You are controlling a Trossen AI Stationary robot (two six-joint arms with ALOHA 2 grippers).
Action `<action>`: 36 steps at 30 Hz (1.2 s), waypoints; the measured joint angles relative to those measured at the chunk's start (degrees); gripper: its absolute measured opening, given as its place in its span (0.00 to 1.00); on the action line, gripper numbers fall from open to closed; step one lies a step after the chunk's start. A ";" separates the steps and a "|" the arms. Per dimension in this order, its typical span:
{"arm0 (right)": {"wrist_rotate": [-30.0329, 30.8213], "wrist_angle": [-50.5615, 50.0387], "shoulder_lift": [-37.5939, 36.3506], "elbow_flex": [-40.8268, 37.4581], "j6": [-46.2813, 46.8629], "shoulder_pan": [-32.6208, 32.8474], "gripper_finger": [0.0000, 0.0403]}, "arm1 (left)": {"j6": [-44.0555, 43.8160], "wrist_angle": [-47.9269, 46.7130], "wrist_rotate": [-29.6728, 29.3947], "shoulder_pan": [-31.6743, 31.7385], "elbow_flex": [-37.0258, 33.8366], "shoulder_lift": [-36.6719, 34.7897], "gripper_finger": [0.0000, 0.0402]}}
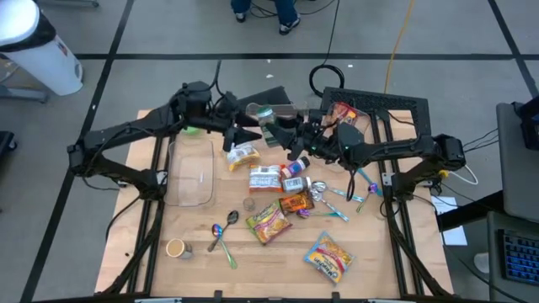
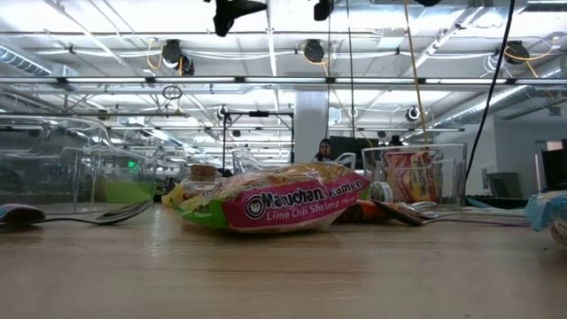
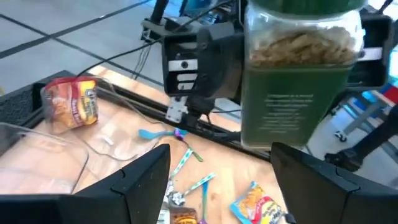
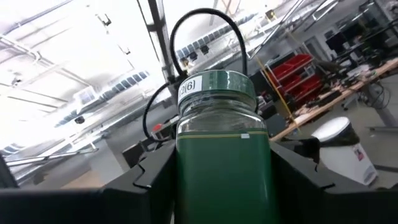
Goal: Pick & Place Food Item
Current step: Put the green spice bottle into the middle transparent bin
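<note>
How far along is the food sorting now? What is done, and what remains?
Done: one red snack bag sits in a clear container. In hand: the right gripper holds a green-lidded jar in the air, facing the open left gripper. Left: the ramen packet and other packets lie on the table.

Bright overhead lighting; wrist views fairly sharp.
</note>
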 joint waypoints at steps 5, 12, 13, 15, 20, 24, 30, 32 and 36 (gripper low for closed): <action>0.52 -1.02 0.33 0.02 0.02 -0.49 0.48 | -0.22 2.75 3.22 -0.47 0.00 0.00 0.71; -1.11 -0.56 0.65 0.02 0.92 -2.26 0.48 | -2.51 6.73 3.24 -2.31 0.00 3.64 0.71; -1.22 -0.52 0.65 0.02 0.86 -2.30 0.48 | -2.94 7.86 3.25 -2.38 0.00 4.19 0.71; -2.56 -0.54 0.65 0.02 0.04 -2.61 0.48 | -3.95 9.81 3.23 -2.38 0.00 5.23 0.71; -2.80 -0.20 0.65 0.02 0.00 -2.66 0.48 | -6.59 17.49 3.26 -2.36 0.00 7.07 0.71; -3.89 -0.10 0.56 0.02 -0.09 -2.70 0.48 | -7.57 19.03 4.38 -2.36 0.00 7.72 0.71; -4.14 0.03 0.58 0.02 -0.04 -2.70 0.48 | -8.66 19.15 4.61 -2.69 0.00 8.57 0.64; -4.12 -0.12 0.58 0.02 -0.06 -2.68 0.48 | -9.11 19.27 4.56 -2.80 0.00 8.78 0.56; -3.98 -0.57 0.61 0.02 0.02 -2.68 0.48 | -8.47 18.92 4.62 -2.78 0.00 8.76 0.51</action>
